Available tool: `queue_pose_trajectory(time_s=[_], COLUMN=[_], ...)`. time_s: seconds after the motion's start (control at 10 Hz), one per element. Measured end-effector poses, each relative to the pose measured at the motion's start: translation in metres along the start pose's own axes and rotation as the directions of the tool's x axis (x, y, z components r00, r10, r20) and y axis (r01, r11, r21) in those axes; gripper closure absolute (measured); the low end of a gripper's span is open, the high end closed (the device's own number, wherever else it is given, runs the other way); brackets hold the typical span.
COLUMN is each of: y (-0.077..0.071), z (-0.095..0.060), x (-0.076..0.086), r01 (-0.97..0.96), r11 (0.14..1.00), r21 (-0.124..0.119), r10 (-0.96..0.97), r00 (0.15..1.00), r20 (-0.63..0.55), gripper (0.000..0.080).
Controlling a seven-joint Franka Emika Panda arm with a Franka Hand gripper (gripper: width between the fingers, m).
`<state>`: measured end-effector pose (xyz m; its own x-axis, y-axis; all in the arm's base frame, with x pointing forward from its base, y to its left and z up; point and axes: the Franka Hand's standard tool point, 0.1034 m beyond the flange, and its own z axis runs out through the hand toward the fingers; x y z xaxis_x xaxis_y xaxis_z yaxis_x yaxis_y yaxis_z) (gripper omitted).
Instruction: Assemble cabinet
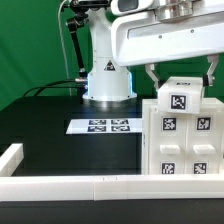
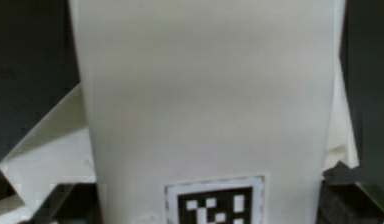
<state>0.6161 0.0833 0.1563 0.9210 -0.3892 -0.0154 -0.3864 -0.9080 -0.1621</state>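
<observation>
The cabinet (image 1: 184,135) stands upright on the black tabletop (image 1: 50,120) at the exterior view's right, near the front rail (image 1: 60,186). It is a white box, its faces carrying black-and-white square tags. The gripper (image 1: 180,78) straddles its top block, fingers (image 1: 150,77) against both sides, gripping it. The marker board (image 1: 101,126) lies flat to its left.

Arm lowered, tool (image 1: 179,78) fingers pointing down, spread wide.

Cabinet (image 1: 182,135) cut by frame edge — hand (image 1: 178,72) fingertips hidden.
</observation>
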Motion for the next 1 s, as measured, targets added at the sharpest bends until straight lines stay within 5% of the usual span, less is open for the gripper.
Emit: queue_pose_trajectory(time_s=[0.3,0.4,0.6,1.0], y=[-0.0005,-0.0014,-0.004,-0.0097], z=[-0.0001,-0.0008,-0.0009,-0.0033], x=[0.0001,0.0012,-0.0031,-0.0047], r01=[-0.181,-0.321,-0.472,-0.825], r11=[0.984,0.947,0.881,0.562], r21=[0.004,0.023,0.023,0.064], r10=[0.181,0.321,0.473,0.825], r00=[0.984,0.947,0.881,0.564], r20=[0.0,-0.013,-0.009,0.024], gripper=[0.0243,0.0243,0.0243,0.0243])
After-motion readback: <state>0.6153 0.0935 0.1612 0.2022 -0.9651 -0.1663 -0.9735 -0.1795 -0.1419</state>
